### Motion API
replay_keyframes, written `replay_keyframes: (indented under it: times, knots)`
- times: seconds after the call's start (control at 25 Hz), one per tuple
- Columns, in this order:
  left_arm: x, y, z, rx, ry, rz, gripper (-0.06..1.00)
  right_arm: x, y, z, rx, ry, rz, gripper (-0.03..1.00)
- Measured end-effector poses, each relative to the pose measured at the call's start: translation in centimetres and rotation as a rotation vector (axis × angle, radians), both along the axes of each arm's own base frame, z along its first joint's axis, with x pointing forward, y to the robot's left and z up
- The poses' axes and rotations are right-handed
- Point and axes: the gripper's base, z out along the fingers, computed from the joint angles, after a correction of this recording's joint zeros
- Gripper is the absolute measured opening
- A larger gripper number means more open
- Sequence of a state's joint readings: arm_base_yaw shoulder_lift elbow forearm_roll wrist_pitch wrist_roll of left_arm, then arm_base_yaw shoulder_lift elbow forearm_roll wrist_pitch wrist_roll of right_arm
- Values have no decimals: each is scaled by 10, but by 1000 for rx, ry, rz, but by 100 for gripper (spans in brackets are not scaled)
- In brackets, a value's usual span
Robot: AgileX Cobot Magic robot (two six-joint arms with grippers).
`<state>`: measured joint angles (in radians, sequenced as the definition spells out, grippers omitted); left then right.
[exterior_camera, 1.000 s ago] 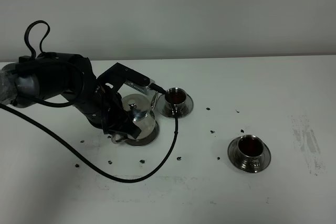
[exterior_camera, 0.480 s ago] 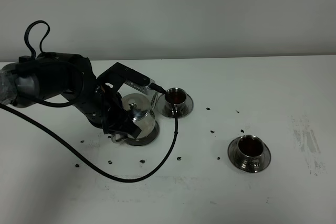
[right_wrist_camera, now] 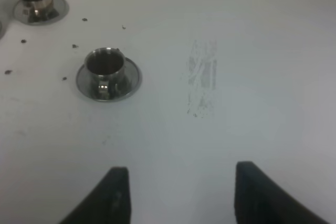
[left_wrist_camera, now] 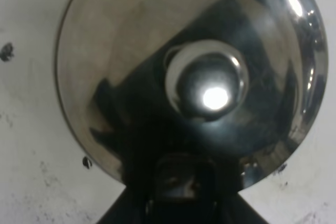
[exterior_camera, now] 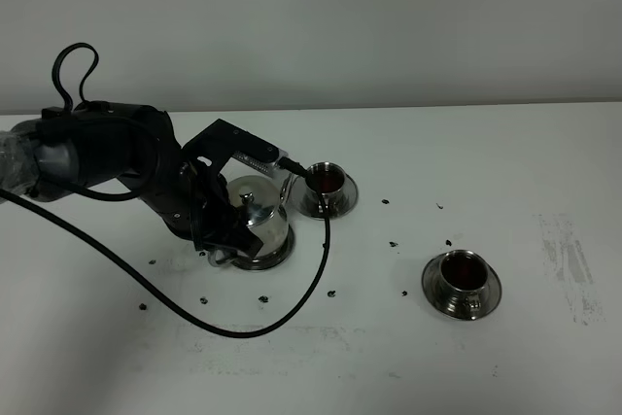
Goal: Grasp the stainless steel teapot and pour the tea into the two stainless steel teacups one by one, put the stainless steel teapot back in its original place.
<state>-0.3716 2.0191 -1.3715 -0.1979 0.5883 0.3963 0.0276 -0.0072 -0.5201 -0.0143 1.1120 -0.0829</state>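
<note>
Since a second ago little has shifted: only the black cable loop above the left arm (exterior_camera: 97,157) sits slightly differently, while the stainless steel teapot (exterior_camera: 258,216) remains on its saucer (exterior_camera: 277,258). The left jaws (exterior_camera: 222,245) are closed on the teapot's handle at its side; the wrist view shows only the domed lid and knob (left_wrist_camera: 206,82) just ahead of them. One teacup (exterior_camera: 325,180) on its saucer stands just beyond the teapot's spout, dark tea inside. The other teacup (exterior_camera: 463,272), also holding dark liquid, sits well apart on the white surface (exterior_camera: 505,162). The right jaws (right_wrist_camera: 176,195) hang wide apart, holding nothing, with that second teacup (right_wrist_camera: 105,66) ahead of them.
</note>
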Motion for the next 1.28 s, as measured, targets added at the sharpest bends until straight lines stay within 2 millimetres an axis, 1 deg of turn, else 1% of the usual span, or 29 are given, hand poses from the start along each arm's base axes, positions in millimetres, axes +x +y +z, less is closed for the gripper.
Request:
replay_keyframes:
  times: [1.28]
  knots:
    - [-2,0,-1,4,20,-2,22,0,0,0,0,0,0,43]
